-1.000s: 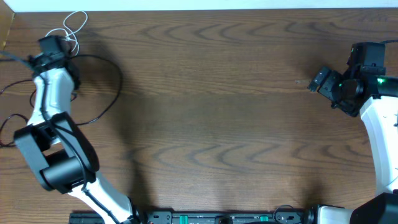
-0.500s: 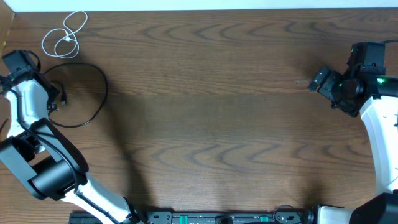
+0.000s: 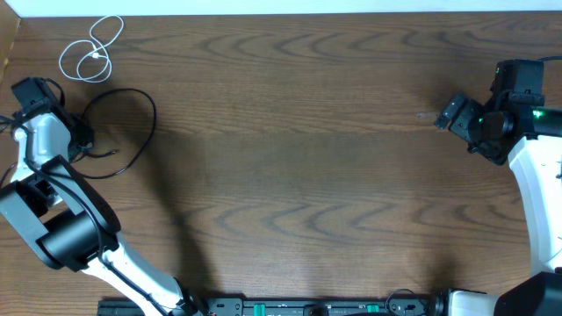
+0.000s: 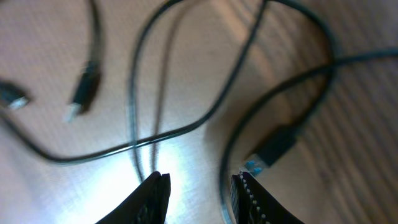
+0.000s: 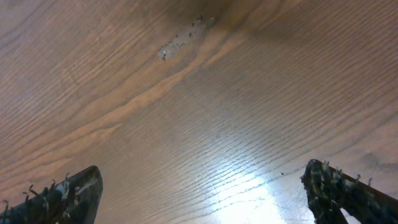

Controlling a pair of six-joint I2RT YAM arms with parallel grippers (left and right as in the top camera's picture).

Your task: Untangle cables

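Cables loose on the counter (image 3: 307, 175).
White cable (image 3: 94, 58) coiled; black cables (image 4: 277, 146) looped just beside it, under slightly parted, empty left jaws. Right jaws, far from it, wide open, empty.

A dark wood-grain counter (image 3: 307, 175) fills the view, with a white strip (image 3: 307, 6) along its far edge. Glare brightens the grain between the right jaws, and a pale scuff (image 5: 178, 43) lies ahead of them.
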